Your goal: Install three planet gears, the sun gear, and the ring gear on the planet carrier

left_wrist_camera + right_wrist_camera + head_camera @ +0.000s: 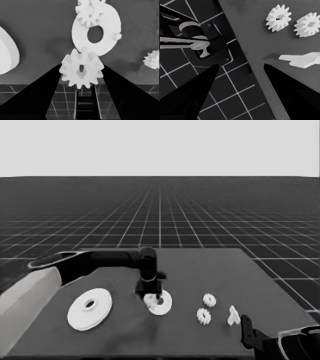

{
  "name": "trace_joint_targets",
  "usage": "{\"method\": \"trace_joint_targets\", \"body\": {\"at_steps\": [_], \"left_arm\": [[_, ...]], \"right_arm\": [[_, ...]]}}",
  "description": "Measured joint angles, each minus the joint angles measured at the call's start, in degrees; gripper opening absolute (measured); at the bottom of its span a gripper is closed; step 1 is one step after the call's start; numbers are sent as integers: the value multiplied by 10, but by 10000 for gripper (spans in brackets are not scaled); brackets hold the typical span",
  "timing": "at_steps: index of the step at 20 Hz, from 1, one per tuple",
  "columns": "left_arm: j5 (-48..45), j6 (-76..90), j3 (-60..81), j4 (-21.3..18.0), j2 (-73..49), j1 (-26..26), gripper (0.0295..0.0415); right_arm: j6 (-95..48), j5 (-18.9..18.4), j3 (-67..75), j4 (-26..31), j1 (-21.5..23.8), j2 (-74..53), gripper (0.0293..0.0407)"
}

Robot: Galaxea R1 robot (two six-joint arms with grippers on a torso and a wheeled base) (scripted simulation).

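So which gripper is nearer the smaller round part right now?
Left. The left gripper, holding a gear, hangs directly over the smaller round part; the right gripper is parked at the table's near right corner.

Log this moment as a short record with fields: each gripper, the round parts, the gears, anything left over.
left gripper: over the smaller round part, shut on a gear
right gripper: parked at the table's near right corner, open, holding nothing
smaller round part: mid-table, one gear already seated on it
larger round part: lying flat to the left, apart from the smaller one
loose gears: two on the table at right
thin white piece: right of the loose gears
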Motion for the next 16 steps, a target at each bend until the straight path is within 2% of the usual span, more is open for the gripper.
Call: {"method": "trace_joint_targets", "body": {"at_steps": [6,7,9,16], "left_arm": [[-1,8,-31,-1,22,-1,312],[-6,21,-48,40,26,38,312],[-15,38,-72,76,31,78,312],[-21,48,-88,94,34,96,312]], "right_arm": [[0,0,0,0,0,0,385],[0,0,0,0,0,0,385],[0,0,0,0,0,0,385],[0,0,0,0,0,0,385]]}}
